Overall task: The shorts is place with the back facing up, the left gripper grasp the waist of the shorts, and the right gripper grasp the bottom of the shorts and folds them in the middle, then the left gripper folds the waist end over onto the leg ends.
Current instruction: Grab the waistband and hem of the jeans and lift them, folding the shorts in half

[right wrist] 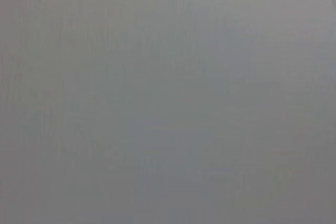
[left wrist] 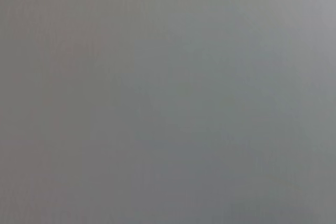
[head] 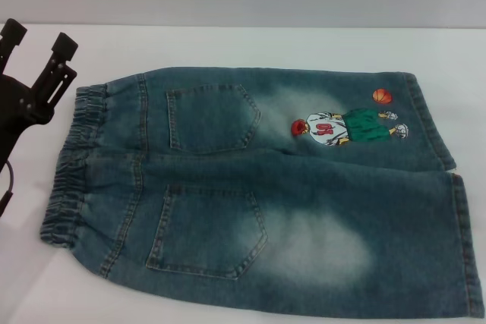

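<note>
The blue-green denim shorts (head: 258, 187) lie flat on the white table, back up, with two patch pockets showing. Their ruffled waist (head: 72, 165) points to the left in the head view. The bottom hems (head: 448, 187) lie at the right, near the embroidered basketball figure (head: 345, 125). My left gripper (head: 39, 42) stands open at the far left, just beyond the waist's far corner, with nothing between its fingers. The right gripper is out of view. Both wrist views show only plain grey.
The white table (head: 228, 47) runs bare behind the shorts up to a grey wall. A black cable (head: 7, 180) hangs at the left edge below the left gripper.
</note>
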